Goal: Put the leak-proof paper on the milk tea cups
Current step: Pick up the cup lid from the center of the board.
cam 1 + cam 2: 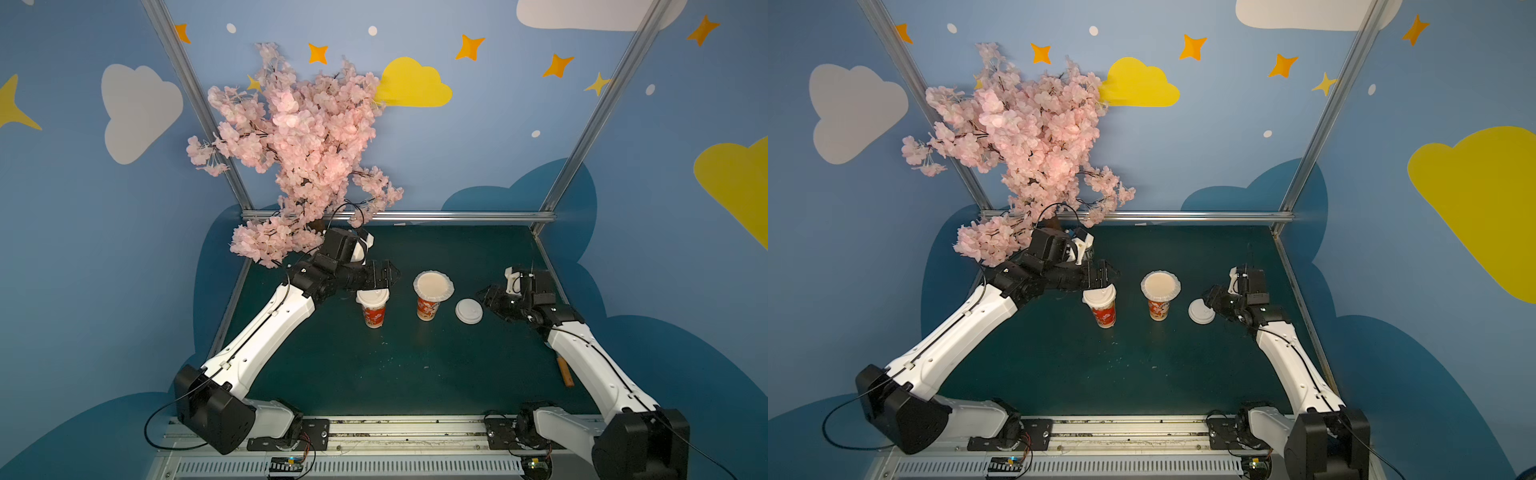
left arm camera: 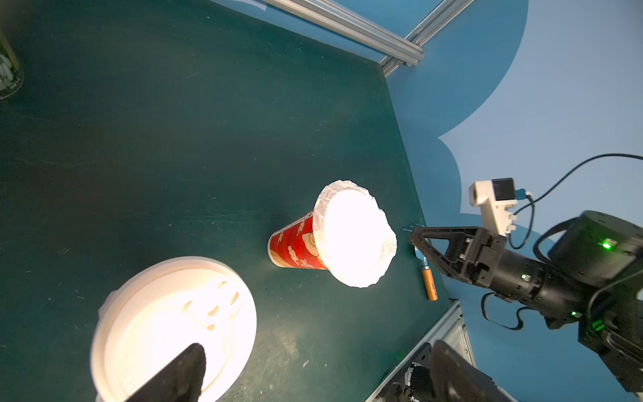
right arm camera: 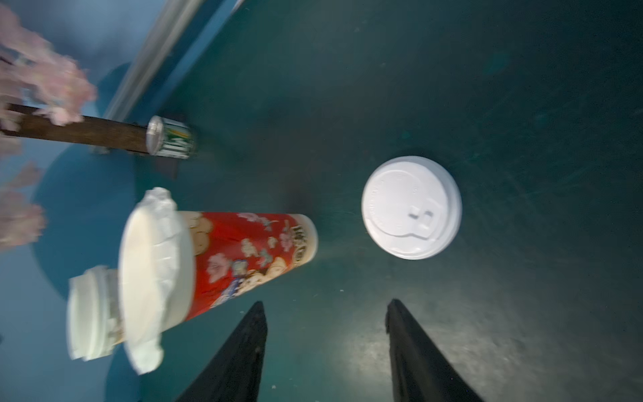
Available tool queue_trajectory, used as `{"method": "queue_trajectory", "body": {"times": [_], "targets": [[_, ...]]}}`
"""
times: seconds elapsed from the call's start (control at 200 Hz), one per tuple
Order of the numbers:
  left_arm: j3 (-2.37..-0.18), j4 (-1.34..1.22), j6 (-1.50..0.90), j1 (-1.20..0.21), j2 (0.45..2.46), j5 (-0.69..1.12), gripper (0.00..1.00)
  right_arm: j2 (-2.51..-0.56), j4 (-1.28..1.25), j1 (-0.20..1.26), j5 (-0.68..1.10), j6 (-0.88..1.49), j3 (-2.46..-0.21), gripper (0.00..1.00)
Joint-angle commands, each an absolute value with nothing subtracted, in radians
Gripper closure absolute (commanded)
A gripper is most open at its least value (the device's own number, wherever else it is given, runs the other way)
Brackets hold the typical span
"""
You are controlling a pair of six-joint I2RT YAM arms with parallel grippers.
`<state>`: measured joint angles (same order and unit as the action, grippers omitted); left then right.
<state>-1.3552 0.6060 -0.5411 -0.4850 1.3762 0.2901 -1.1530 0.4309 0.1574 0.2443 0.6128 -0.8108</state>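
Two red-printed milk tea cups stand mid-table in both top views. Over the mouth of the right cup (image 1: 428,309) (image 1: 1158,311) (image 3: 250,250) lies a crinkled sheet of leak-proof paper (image 1: 433,284) (image 1: 1160,284) (image 2: 353,233) (image 3: 156,278). The left cup (image 1: 374,316) (image 1: 1104,316) carries a white lid (image 1: 372,296) (image 2: 174,323) (image 3: 87,313), and a crinkled edge shows just under it. My left gripper (image 1: 392,274) (image 2: 318,365) hovers open behind and above that lid, empty. To the right of the papered cup, my right gripper (image 1: 484,297) (image 3: 326,306) is open, with nothing between its fingers.
A loose white lid (image 1: 468,311) (image 1: 1201,311) (image 3: 411,207) lies flat between the right cup and my right gripper. A pink blossom tree (image 1: 299,145) overhangs the back left. A small can (image 3: 170,137) stands near its trunk. A wooden-handled tool (image 1: 565,372) (image 2: 429,282) lies by the right edge.
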Motion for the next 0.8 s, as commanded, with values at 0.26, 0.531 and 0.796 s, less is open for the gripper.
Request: {"method": "queue_trajectory", "body": {"times": [0.26, 0.531, 0.796], "targets": [[-1.388, 0.66, -0.504, -0.491, 1.374, 0.26, 0.0, -1.452, 0.552, 0.277, 0.025, 0.478, -0.919, 0.24], [-1.378, 0.676, -0.511, -0.487, 1.356, 0.239, 0.0, -1.588, 0.53, 0.305, -0.027, 0.462, -0.975, 0.18], [-1.368, 0.674, -0.518, -0.478, 1.353, 0.239, 0.0, -1.677, 0.544, 0.308, -0.056, 0.443, -1.036, 0.17]]}}
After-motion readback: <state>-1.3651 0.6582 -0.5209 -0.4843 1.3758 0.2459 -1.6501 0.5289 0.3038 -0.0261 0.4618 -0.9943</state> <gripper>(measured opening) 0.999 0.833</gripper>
